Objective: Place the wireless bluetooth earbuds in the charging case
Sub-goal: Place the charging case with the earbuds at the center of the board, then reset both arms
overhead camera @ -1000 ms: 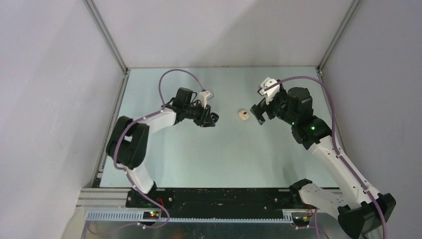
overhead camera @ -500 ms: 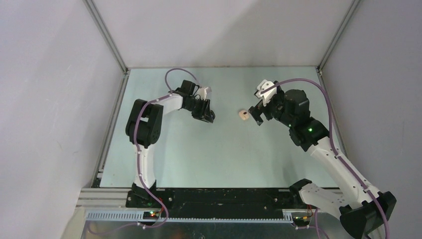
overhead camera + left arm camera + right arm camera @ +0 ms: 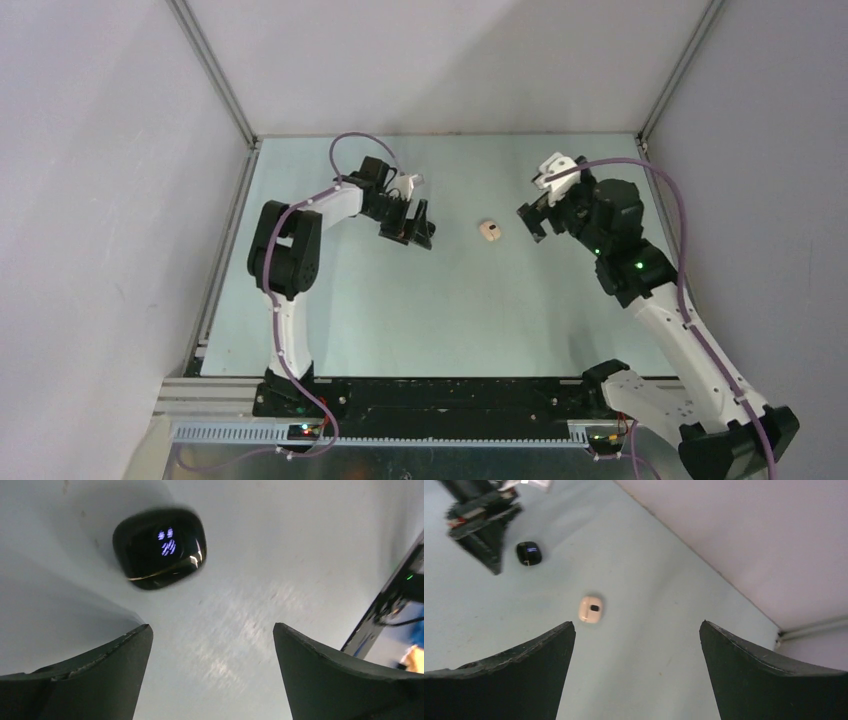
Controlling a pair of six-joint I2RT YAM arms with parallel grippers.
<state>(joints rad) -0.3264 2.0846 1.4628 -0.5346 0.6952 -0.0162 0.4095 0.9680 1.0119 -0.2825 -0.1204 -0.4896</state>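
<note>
presently left gripper (image 3: 211,627) splayed, empty; black case (image 3: 160,547) on table (image 3: 300,540) beyond. right gripper (image 3: 636,625) splayed, empty, facing white case (image 3: 590,608).

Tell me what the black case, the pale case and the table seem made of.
The black case looks like glossy plastic: sharp light reflections on its rounded shell. The pale case is probably plastic too, but duller: no glints, though it is small in view. The table is a smooth pale sheet, maybe coated metal or laminate: soft streaky sheen.
</note>
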